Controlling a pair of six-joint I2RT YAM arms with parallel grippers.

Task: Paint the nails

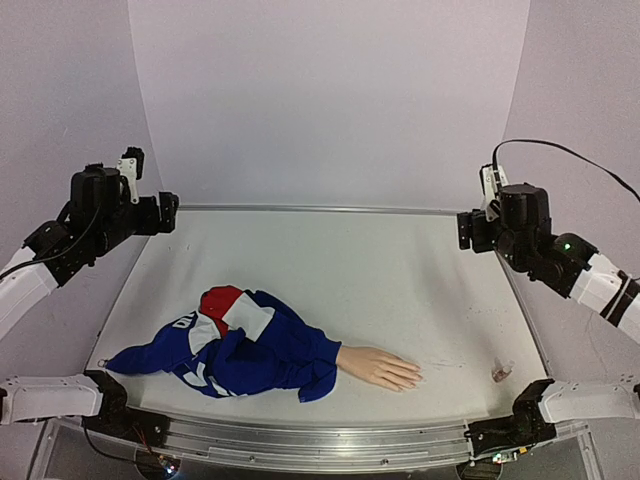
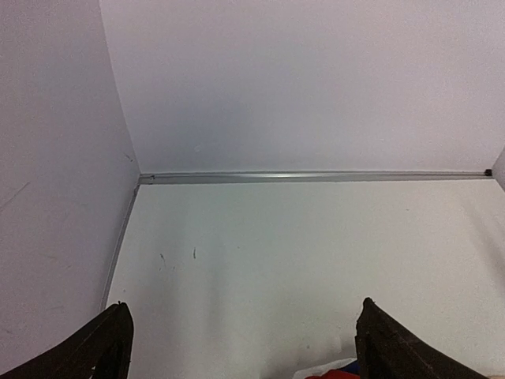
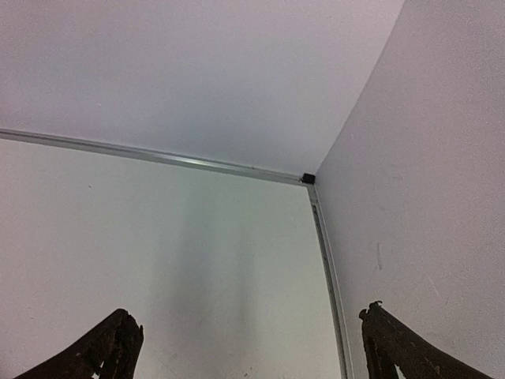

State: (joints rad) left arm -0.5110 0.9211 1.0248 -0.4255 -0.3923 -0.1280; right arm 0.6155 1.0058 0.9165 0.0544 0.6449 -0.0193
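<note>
White table [image 1: 420, 270], pale walls around; mannequin hand [image 1: 378, 367] lay flat near the front edge, blue sleeve [image 1: 250, 355] trailing to my left; nails [image 1: 412, 378] at its finger ends, too small to make out; small bottle [image 1: 499, 373] to their right, apart; my left gripper [image 2: 241, 316] and right gripper [image 3: 248, 320] hung raised toward the back at either side, fingers spread, holding nothing, well apart from the nails.

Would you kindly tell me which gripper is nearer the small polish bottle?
The right gripper: the polish bottle sits near the right edge of the table, on that arm's side; the left gripper is far across at the left.
</note>
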